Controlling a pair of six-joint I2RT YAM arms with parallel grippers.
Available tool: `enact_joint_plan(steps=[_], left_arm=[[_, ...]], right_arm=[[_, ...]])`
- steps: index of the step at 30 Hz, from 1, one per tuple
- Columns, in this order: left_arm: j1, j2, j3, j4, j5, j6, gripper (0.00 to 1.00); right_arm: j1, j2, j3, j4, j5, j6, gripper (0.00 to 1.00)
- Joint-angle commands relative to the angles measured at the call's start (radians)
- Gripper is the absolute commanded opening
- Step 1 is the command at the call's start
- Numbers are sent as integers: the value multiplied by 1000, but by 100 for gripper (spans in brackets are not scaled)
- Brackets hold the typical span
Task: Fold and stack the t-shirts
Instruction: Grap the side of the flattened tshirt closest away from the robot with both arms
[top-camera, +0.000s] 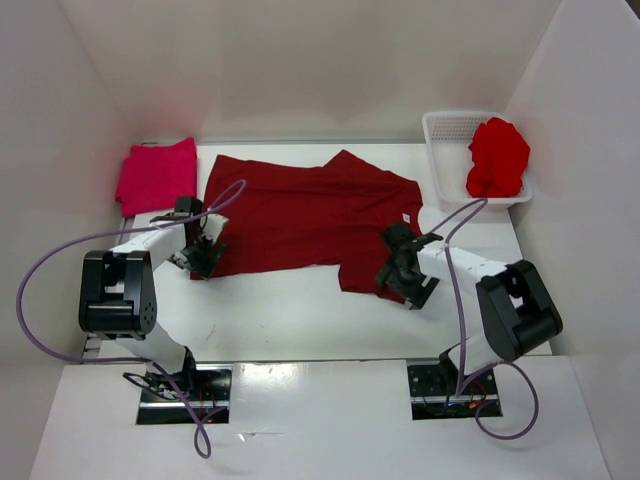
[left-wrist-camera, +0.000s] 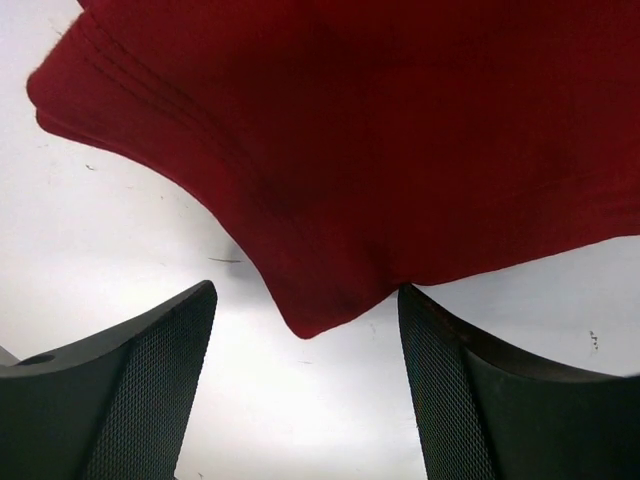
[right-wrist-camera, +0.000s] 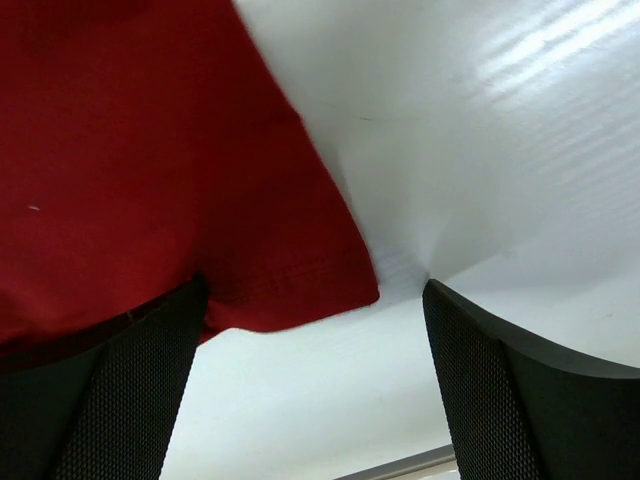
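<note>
1. Centrally on the table lies the dark maroon t-shirt, spread out flat and unfolded. Its side edge faces the arms and a small white tag shows at its collar, on the right.
2. At the far left, just beside it, the pinkish-crimson t-shirt sits as a compact folded square. That looks like the start of the stack.
3. Off at the far right, the bright red t-shirt is bunched up in the white mesh basket, not yet dealt with.
4. At the maroon shirt's near-left corner, the left pincer is low over the cloth with its fingers spread apart and nothing between them. In its wrist view the pointed hem corner lies in the gap.
5. At the near-right corner, the right pincer also stands wide apart and holds nothing. Its wrist view shows one finger over the red cloth and the other over bare table, with the sleeve corner between.
6. Judging by this, the step in hand is taking hold of the near hem corner and the near sleeve for the first fold of the second shirt.
7. Next, each pincer probably needs to drop onto the table and close on its corner. The left corner is narrow and could slip out, so the fingers should reach a little further over the cloth. Both arms would then need to lift together and carry the near side toward the far side.
</note>
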Motion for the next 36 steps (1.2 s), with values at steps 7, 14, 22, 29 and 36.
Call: enact_joint_plan(steps=[7,14,22,29,36], left_arm=[[-2,88,16,2,37,-15,51],[-2,108,16,2,46,-5,8],[8,-26,53,-84,46,14,0],[28,-230,125,-297,75,81,0],[28,-418,102,-457,55,146,0]], right_arm=[[8,110,41,63,20,-2,82],[8,154,70,97,-24,-50,27],[8,-2,130,-47,31,-59,0],[17,-388,297,-277,100,39,0],[36,-538,320,-431,109,59,0]])
